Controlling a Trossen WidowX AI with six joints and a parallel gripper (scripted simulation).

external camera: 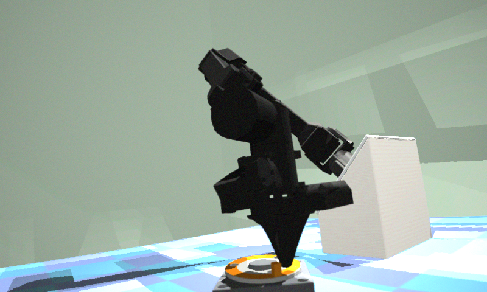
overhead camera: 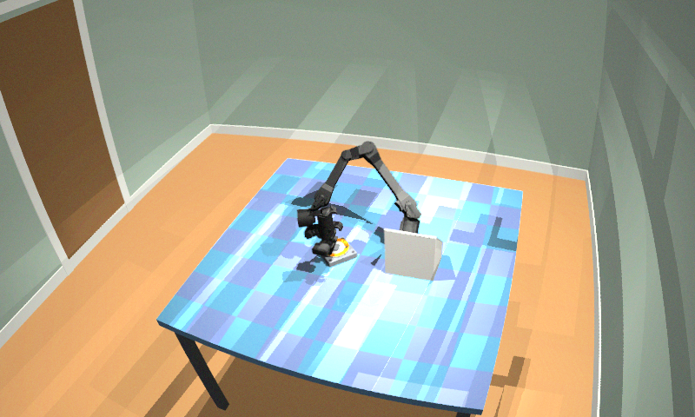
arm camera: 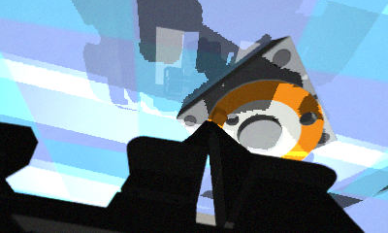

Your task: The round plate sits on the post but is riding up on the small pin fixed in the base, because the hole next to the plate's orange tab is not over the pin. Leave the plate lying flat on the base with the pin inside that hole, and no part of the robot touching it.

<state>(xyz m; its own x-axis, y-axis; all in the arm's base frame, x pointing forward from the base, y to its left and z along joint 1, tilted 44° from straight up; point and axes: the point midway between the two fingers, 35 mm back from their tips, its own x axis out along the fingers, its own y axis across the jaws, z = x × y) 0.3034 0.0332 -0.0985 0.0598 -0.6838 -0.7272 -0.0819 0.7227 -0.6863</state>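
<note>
Top view: your arm [overhead camera: 358, 159] reaches over the plate [overhead camera: 342, 248] on its base [overhead camera: 335, 261], beside a white block [overhead camera: 412, 253].

Exterior view: the gripper [external camera: 285, 262], closed on nothing, rests its tip by the orange tab [external camera: 274, 267].

Wrist view: judge this the turning step; next, push the tab round until the hole [arm camera: 307, 118] meets the pin, then lift away.

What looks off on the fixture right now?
The round plate is not flat: in the exterior view it tilts on the base, its near-left rim higher than the right. The gripper, jaws shut on nothing, points down right beside the orange tab. Whether it touches, or where the pin is, I cannot tell.
</note>
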